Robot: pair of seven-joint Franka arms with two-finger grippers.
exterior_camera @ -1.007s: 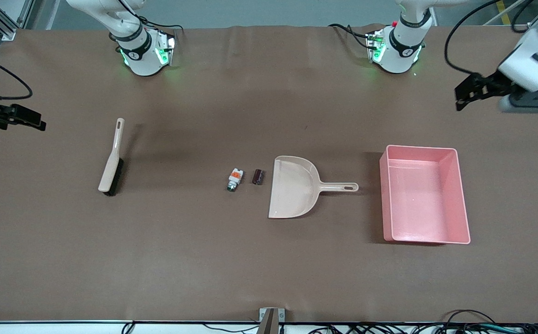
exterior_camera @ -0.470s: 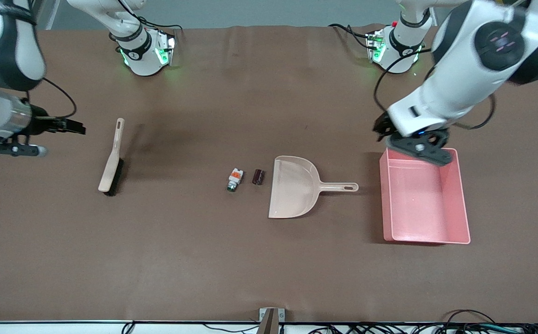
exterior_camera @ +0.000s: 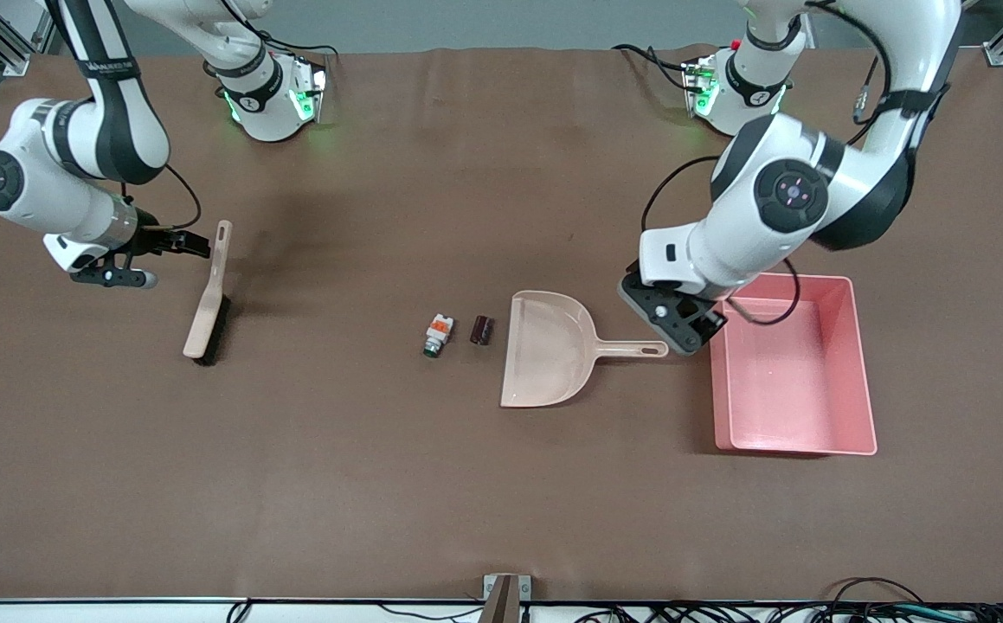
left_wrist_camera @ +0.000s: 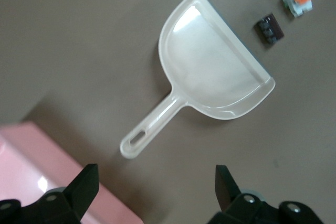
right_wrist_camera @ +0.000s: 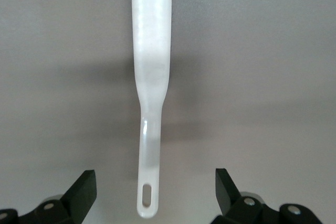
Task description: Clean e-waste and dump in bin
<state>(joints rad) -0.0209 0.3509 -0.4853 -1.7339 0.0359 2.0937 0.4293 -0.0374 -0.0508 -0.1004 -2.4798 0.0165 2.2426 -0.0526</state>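
My left gripper (exterior_camera: 678, 324) hangs over the bare table between the dustpan's handle end and the bin (exterior_camera: 847, 363), just above the tip of that handle. Its fingers (left_wrist_camera: 84, 184) are spread wide and hold nothing; in the left wrist view the handle's tip lies between them but clear of both.

My right gripper (exterior_camera: 189, 243) hovers beside the top of the brush (exterior_camera: 208, 298) handle, toward the right arm's end of the table. Its fingers (right_wrist_camera: 84, 187) are also wide apart and empty, and the right wrist view shows the handle's hanging-hole end (right_wrist_camera: 147, 195) lined up between them, touching neither.

The e-waste lies on the table, two small parts side by side. The white part (exterior_camera: 437, 335) with its orange band sits just beside the dark cylinder (exterior_camera: 481, 330), not touching it. The cylinder is just off the open mouth of the dustpan (exterior_camera: 549, 350), which lies flat with its handle pointing toward the bin. Both parts are outside the pan.

The bin stands upright toward the left arm's end of the table, well apart from the e-waste. The brush lies flat, bristles nearer the front camera than its handle tip.
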